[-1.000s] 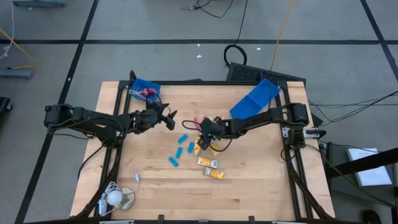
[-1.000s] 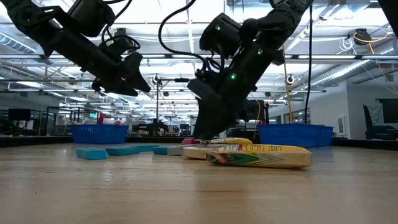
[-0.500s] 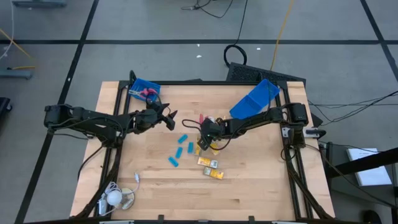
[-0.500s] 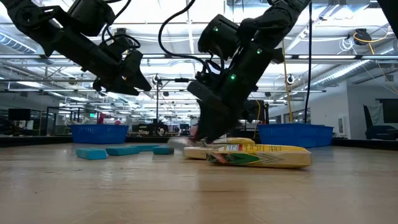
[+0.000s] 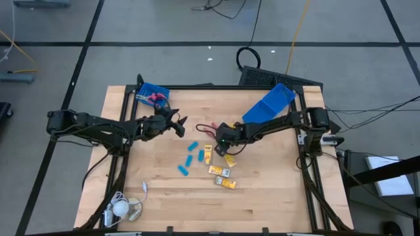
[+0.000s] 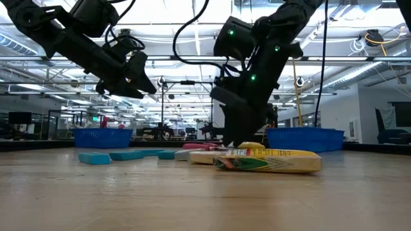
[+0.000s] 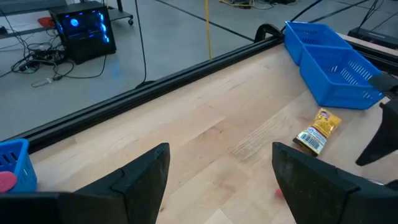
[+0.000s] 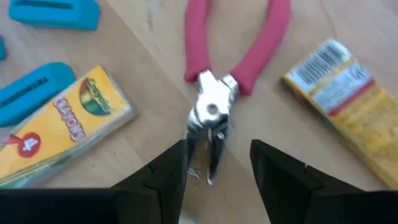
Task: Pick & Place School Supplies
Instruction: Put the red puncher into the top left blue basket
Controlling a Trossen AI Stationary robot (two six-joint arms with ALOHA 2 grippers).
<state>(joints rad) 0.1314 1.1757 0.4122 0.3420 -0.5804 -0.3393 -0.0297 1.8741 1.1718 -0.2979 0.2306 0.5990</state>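
Observation:
A red-handled cutter (image 8: 214, 106) lies flat on the table, its metal nose (image 8: 208, 146) between the open fingers of my right gripper (image 8: 214, 180), which slants down over it at mid-table (image 5: 223, 137); I cannot tell whether the fingers touch it. Yellow packets (image 5: 220, 171) and light-blue pieces (image 5: 189, 159) lie scattered in front of it. My left gripper (image 5: 180, 126) hangs open in the air to the left, nothing between its fingers (image 7: 143, 180).
A small blue bin (image 5: 152, 95) with pink-handled items stands at the far left corner. A larger blue bin (image 5: 269, 105) sits at an angle at the far right. A white round object with a cord (image 5: 121, 210) lies at the near left corner. The rest of the near third of the table (image 5: 275, 203) is bare wood.
My right gripper has shifted a little toward the table's right edge and tipped more steeply downward, its fingers still apart. My left arm has kept still.

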